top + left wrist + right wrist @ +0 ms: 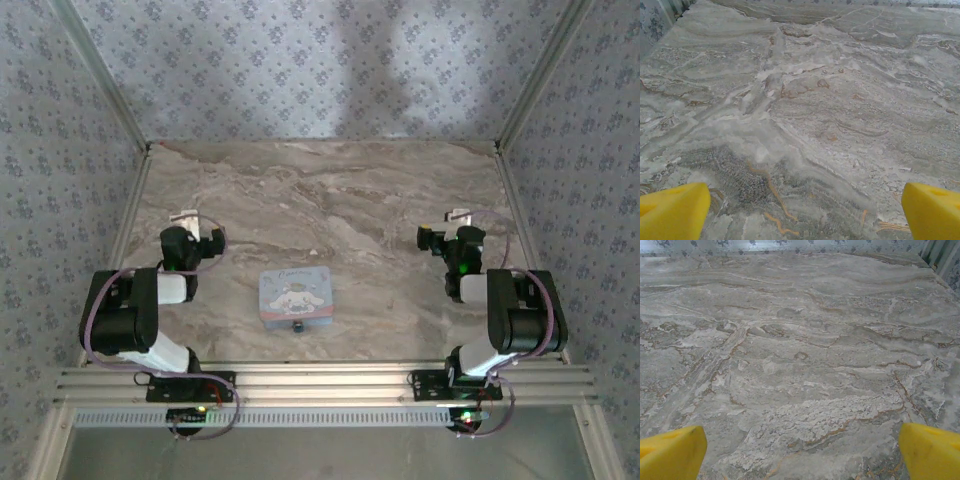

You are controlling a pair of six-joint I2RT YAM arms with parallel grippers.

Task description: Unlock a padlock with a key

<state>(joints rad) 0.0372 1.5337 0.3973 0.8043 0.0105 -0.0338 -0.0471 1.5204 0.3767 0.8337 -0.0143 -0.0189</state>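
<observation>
Tabletop (350,200) | padlock (297,326) at tin box (295,292) front | left gripper (805,202), right gripper (802,442) spread

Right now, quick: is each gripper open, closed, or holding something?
Left gripper: jaws wide open, holding nothing.
Right gripper: jaws wide open, holding nothing.

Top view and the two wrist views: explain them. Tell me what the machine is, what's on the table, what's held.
Two robot arms are bolted at the near edge of a marble table. The top view looks down from above and behind them. The other two come from cameras on the wrists; the yellow corners are each gripper's own fingers. The left gripper and right gripper stand open, holding nothing. Between the arms lies a light blue tin box, with a tiny dark padlock at its near edge.
</observation>
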